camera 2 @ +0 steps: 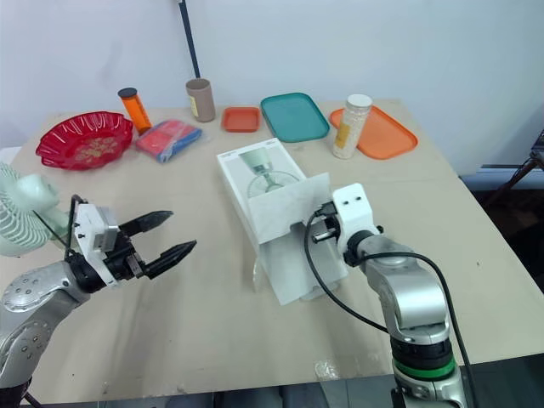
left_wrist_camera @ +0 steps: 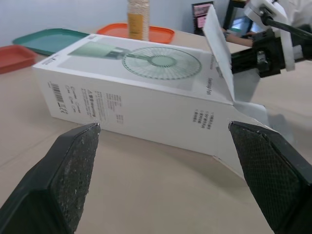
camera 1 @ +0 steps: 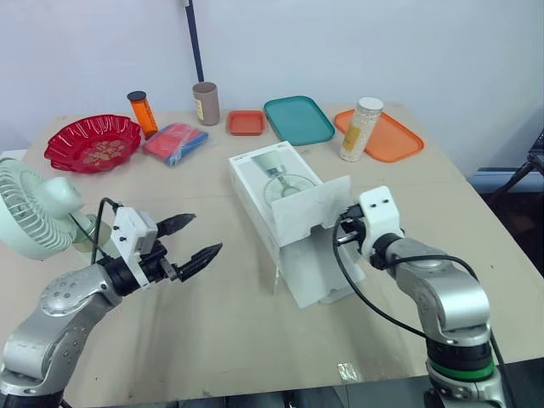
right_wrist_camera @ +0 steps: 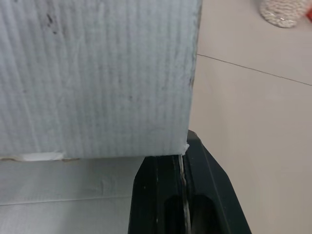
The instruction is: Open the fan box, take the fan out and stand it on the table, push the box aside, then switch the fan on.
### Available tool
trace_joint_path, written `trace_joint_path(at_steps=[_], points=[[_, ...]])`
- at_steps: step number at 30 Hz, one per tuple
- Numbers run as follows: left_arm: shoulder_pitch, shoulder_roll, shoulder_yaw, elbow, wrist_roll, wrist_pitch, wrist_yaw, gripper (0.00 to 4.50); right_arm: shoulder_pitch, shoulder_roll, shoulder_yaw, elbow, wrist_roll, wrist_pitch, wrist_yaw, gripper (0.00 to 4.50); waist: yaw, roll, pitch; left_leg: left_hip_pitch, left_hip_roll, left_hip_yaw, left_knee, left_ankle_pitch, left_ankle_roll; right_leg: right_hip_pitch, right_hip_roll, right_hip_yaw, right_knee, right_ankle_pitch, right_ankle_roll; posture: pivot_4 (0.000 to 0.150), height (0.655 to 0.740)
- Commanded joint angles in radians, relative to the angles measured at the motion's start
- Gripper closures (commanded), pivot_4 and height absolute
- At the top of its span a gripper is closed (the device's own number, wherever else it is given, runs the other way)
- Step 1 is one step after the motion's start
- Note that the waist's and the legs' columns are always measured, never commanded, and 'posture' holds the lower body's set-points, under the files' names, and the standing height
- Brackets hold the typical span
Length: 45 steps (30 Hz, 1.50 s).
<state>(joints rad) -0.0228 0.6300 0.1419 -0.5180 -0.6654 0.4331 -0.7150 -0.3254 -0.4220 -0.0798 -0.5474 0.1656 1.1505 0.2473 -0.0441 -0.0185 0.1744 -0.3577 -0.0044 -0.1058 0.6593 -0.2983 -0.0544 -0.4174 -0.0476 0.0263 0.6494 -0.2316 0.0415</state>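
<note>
While the bench [camera 1: 255,340] carried the fan box [camera 1: 280,191] at its middle, side print too small to read, the fan [camera 1: 34,208] stood at its left edge; left gripper [camera 1: 206,232] gaped empty, right gripper [right_wrist_camera: 183,161] clenched against the flap [camera 1: 310,204].

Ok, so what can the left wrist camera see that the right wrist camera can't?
Left wrist, not right wrist: the fan picture on top of the white box, the open left gripper, the teal tray and an orange tray behind.
Right wrist, not left wrist: the ribbed face of the flap right up close, and that the right gripper is shut, at the flap's corner.
Both: the raised flap, the right gripper, the jar and the tabletop.
</note>
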Motion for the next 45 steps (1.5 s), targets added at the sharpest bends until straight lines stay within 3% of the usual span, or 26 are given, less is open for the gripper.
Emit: trace_joint_path(at_steps=[1, 11, 20, 34, 42, 45], points=[[-0.038, -0.008, -0.029, 0.019, 0.017, -0.030, -0.042, 0.00, 0.034, -0.029, -0.084, -0.079, 0.001, 0.011, -0.006, 4.46, 0.002, 0.000, 0.000, 0.000, 0.000, 0.000, 0.000, 0.000, 0.000, 0.000, 0.000, 0.000, 0.000, 0.000, 0.000, 0.150, 0.7400], [-0.122, -0.066, -0.121, 0.063, 0.029, -0.025, -0.094, 0.00, 0.204, -0.122, -0.278, -0.190, 0.060, 0.051, 0.081, 4.46, 0.002, 0.001, -0.001, 0.000, 0.000, 0.000, 0.001, 0.000, 0.000, 0.001, 0.000, 0.000, 0.000, 0.000, 0.000, 0.150, 0.7400], [-0.154, -0.108, -0.206, 0.088, 0.058, -0.039, -0.156, 0.00, 0.325, -0.212, -0.548, -0.045, 0.090, -0.001, 0.161, 4.46, 0.011, 0.003, -0.002, 0.006, -0.001, 0.000, 0.001, -0.001, 0.002, 0.010, 0.000, 0.000, -0.001, -0.001, 0.002, 0.150, 0.7400], [-0.176, -0.111, -0.214, 0.144, 0.095, -0.053, -0.200, 0.00, 0.310, -0.384, -0.549, 0.369, 0.066, -0.278, 0.242, 4.46, 0.011, 0.005, -0.003, 0.006, -0.001, 0.002, 0.001, -0.001, 0.003, 0.011, 0.001, 0.003, -0.001, -0.001, 0.002, 0.150, 0.7400], [-0.165, -0.115, -0.209, 0.145, 0.103, -0.055, -0.192, 0.00, 0.275, -0.413, -0.510, 0.425, 0.054, -0.322, 0.225, 4.46, 0.010, 0.006, -0.003, 0.006, 0.000, 0.003, 0.001, -0.001, 0.003, 0.011, 0.001, 0.004, -0.001, -0.001, 0.002, 0.150, 0.7400], [-0.163, -0.117, -0.208, 0.142, 0.105, -0.056, -0.188, 0.00, 0.281, -0.409, -0.511, 0.403, 0.049, -0.320, 0.212, 3.64, 0.011, 0.006, -0.003, 0.005, 0.000, 0.003, 0.001, -0.001, 0.003, 0.011, 0.001, 0.004, -0.001, -0.001, 0.002, 0.150, 0.7400]])
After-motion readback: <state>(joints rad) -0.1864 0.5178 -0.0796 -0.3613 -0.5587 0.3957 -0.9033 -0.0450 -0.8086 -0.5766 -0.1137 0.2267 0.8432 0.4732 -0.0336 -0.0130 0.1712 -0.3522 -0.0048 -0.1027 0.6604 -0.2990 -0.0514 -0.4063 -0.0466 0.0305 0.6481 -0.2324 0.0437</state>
